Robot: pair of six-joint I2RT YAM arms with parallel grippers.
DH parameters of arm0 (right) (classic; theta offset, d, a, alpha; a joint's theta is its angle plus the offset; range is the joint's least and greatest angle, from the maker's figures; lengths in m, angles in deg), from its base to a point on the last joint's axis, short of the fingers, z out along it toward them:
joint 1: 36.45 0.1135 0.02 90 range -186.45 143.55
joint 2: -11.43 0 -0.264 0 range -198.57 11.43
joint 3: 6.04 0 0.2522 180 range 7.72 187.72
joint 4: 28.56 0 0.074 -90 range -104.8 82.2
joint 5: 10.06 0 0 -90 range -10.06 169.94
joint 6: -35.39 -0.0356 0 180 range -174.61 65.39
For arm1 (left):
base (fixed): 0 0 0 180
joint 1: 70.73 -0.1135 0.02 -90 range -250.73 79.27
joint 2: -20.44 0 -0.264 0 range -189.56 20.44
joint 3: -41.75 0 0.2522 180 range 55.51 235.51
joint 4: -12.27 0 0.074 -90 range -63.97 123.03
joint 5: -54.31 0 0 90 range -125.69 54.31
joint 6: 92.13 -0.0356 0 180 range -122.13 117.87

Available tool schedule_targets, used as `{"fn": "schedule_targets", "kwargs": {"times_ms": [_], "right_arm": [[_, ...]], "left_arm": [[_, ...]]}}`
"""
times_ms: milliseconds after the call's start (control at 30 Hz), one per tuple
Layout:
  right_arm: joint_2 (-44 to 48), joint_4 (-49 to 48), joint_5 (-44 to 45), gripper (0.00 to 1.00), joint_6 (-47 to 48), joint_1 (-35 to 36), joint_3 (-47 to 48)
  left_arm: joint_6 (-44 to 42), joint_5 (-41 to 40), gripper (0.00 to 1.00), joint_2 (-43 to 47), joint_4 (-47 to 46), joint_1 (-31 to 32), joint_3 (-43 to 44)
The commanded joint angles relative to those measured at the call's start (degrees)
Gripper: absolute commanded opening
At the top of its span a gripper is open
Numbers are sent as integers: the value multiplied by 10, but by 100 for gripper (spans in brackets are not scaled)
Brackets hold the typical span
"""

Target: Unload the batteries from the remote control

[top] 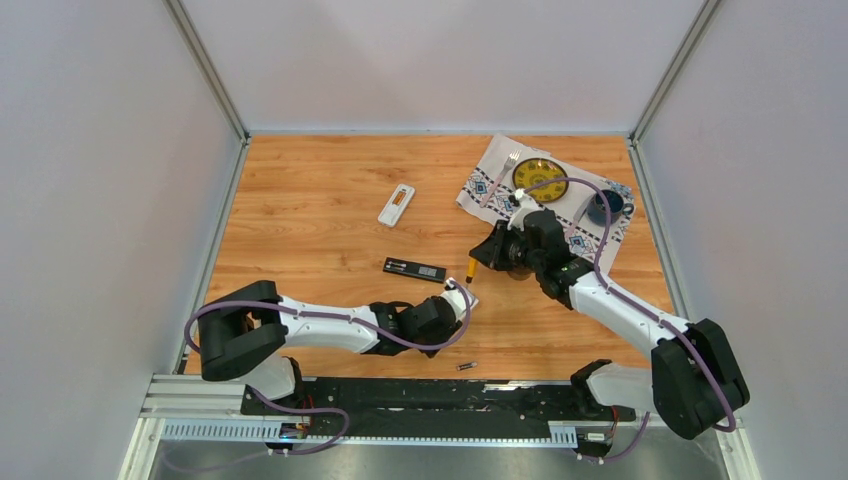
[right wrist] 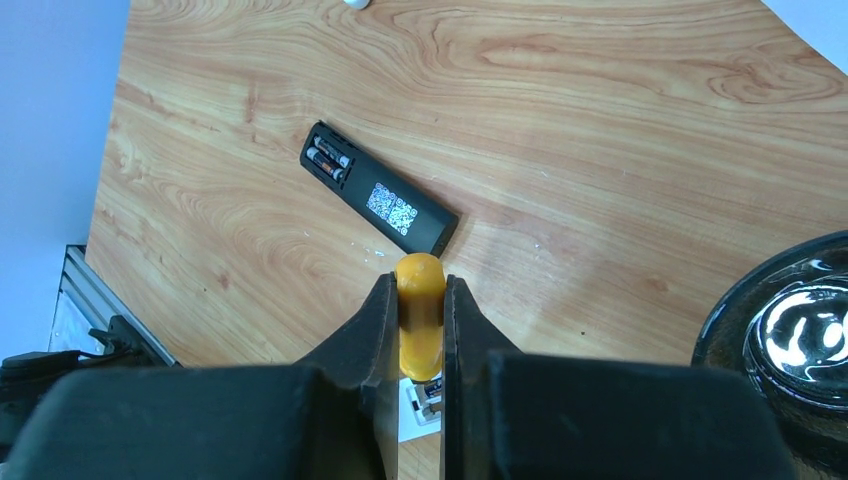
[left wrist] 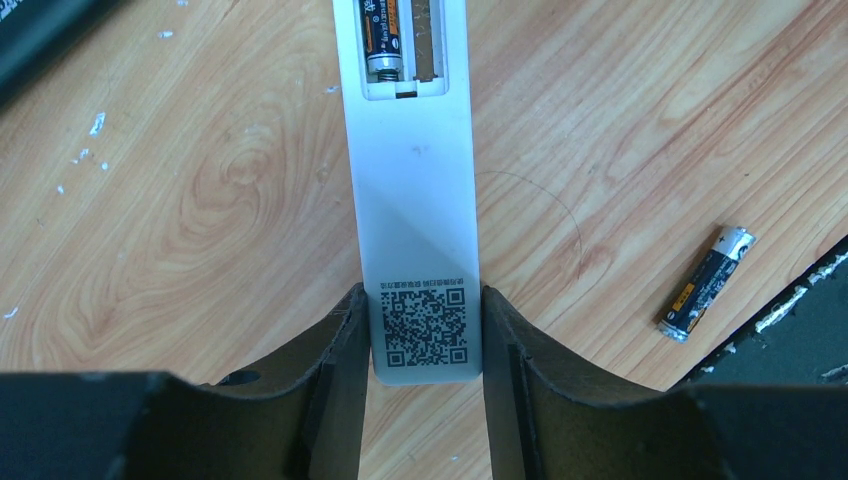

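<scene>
My left gripper is shut on the QR-code end of a white remote control, which lies flat on the table with its back up. Its open compartment holds one dark battery; the slot beside it looks empty. A loose dark battery lies on the wood to the right and also shows in the top view. My right gripper is shut on a yellow-handled screwdriver, held tip-down over the white remote's compartment. In the top view the right gripper is just beyond the left one.
A black remote lies open with two batteries in it, just left of the screwdriver. Another white remote lies further back. A patterned cloth at the back right carries a yellow plate and a blue cup. A black bowl is at the right.
</scene>
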Motion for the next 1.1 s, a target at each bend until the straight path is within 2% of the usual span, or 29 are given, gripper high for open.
{"fn": "schedule_targets", "kwargs": {"times_ms": [0, 167, 333, 467, 1067], "right_arm": [[-2, -14, 23, 0, 15, 0, 5], [0, 5, 72, 0, 34, 3, 11], [30, 7, 146, 0, 49, 13, 1], [28, 5, 170, 0, 50, 13, -4], [2, -2, 110, 0, 49, 13, -21]], "left_arm": [[-2, 38, 16, -39, 6, -3, -22], [-6, 41, 0, -41, 4, -3, -21], [-2, 46, 0, -44, -7, -3, -31], [1, 44, 0, -41, -12, -3, -36], [2, 41, 0, -44, -16, -3, -37]]}}
